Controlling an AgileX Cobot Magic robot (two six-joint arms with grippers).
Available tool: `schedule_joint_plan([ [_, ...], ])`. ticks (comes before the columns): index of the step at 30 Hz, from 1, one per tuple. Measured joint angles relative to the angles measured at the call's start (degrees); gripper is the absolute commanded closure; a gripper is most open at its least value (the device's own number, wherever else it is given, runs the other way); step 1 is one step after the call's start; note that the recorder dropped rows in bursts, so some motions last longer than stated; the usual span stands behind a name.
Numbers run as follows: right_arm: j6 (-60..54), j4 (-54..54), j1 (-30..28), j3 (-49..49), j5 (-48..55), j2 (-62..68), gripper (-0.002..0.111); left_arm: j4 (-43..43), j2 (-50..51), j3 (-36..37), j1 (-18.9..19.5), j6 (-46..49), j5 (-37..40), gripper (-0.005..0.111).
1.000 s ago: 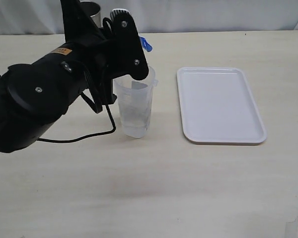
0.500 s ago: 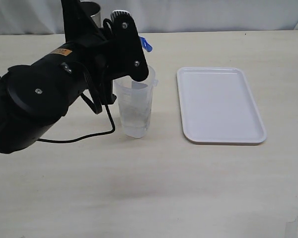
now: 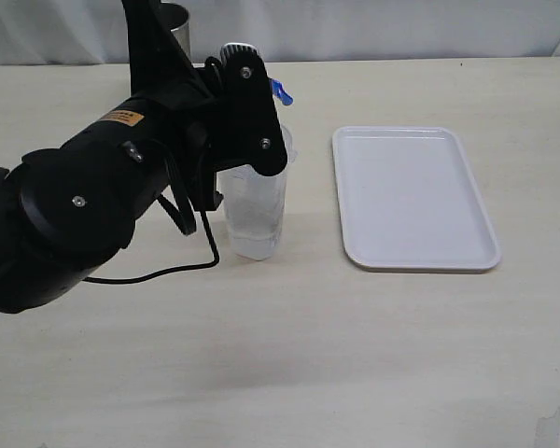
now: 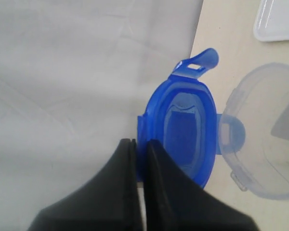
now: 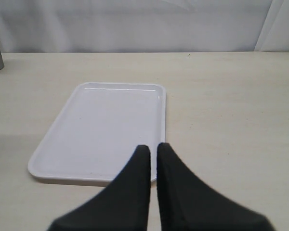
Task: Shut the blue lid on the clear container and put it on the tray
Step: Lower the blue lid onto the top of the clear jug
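Your tray (image 5: pixel 101 125) lies just below and ahead of the right gripper (image 5: pixel 152 148), jaws pressed together, empty. The clear container (image 4: pixel 267 144) stands open just beyond the left gripper (image 4: pixel 138 143), which is clamped on the rim of the blue lid (image 4: pixel 185 127).

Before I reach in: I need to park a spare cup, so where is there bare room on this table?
Free: the tray, with nothing on it; the table strip between tray and the clear container; the stretch in front of both. Crowded: around the container, where the left gripper holds the blue lid near its rim and its arm fills the left side.
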Motion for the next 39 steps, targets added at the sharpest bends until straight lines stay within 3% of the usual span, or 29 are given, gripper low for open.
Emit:
schedule_joint_plan([
  [21, 0.0, 0.0, 0.0, 0.0, 0.0, 0.0, 0.103, 0.4, 0.0, 0.0, -1.5, 0.0, -0.8, 0.107],
  [39, 0.0, 0.0, 0.0, 0.0, 0.0, 0.0, 0.103, -1.8, 0.0, 0.0, -1.6, 0.0, 3.3, 0.107],
])
